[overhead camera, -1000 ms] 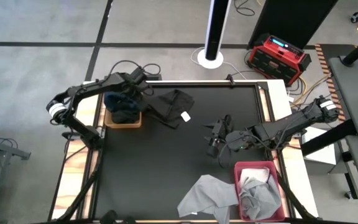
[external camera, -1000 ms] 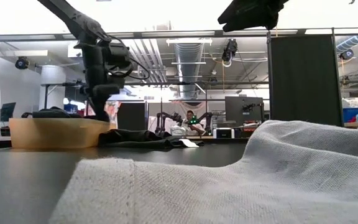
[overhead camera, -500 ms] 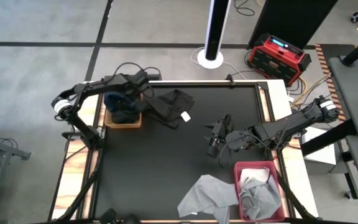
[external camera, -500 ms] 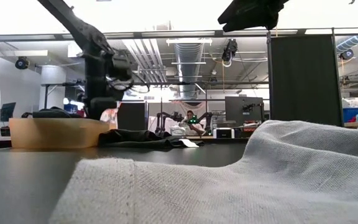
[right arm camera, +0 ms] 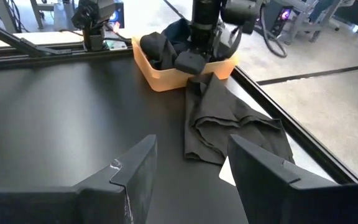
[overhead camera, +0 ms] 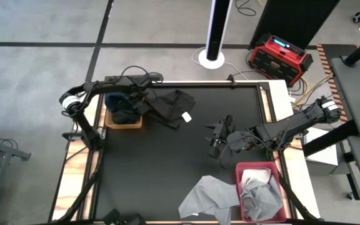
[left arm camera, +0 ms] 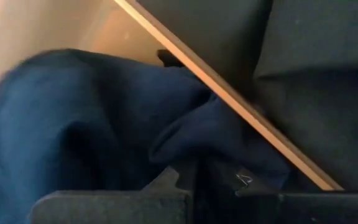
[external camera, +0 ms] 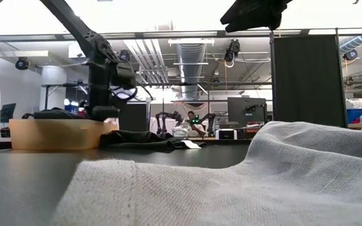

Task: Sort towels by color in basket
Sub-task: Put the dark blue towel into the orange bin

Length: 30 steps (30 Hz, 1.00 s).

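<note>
Towels: navy one (overhead camera: 119, 100) in tan basket (overhead camera: 124, 124) under my left fingers (overhead camera: 144, 100), grip state unclear; black one (overhead camera: 170, 105) beside it and grey one (overhead camera: 208, 195) by red basket (overhead camera: 239, 169) remain unsorted; right fingers (overhead camera: 215, 139) released mid-tabletop.

towels (overhead camera: 122, 107) in basket (overhead camera: 124, 124), far left; bin (overhead camera: 261, 170) near right.

The left gripper (overhead camera: 144, 99) sat low over the tan basket (overhead camera: 124, 124), its fingers hidden; the grey towel (external camera: 231, 182) ran off the low view's edge.
</note>
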{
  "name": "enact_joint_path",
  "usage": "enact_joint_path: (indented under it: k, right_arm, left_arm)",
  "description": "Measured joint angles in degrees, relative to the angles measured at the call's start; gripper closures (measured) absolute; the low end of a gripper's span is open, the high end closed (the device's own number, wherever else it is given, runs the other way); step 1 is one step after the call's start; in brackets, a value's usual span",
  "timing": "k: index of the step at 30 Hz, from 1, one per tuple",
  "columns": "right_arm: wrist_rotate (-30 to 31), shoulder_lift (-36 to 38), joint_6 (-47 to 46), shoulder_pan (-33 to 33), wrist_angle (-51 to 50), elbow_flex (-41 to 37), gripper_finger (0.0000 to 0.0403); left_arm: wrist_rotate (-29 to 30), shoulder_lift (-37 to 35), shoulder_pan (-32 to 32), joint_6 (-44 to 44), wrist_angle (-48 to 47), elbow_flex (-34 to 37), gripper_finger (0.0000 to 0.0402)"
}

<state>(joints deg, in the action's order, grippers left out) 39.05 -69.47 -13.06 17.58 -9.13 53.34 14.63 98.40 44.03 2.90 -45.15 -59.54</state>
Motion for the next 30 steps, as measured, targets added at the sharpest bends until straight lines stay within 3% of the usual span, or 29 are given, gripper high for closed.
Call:
enact_joint_path:
  k: [15, 22, 30]
  right_arm:
    - [0.00, 0.00, 0.02, 0.00, -0.02, 0.00, 0.0213]
    - [0.00, 0.00, 0.01, 0.00, -0.02, 0.00, 0.0213]
    - [0.00, 0.00, 0.00, 0.00, 0.05, 0.00, 0.0213]
  left_arm:
    - [0.64, -12.23, -0.07, -5.81, -8.08, -0.53, 0.0402]
    - [17.69, -14.94, -0.02, -12.69, -14.03, -0.49, 0.0402]
    - [28.79, -16.25, 0.44, -18.79, -20.47, -0.42, 0.0402]
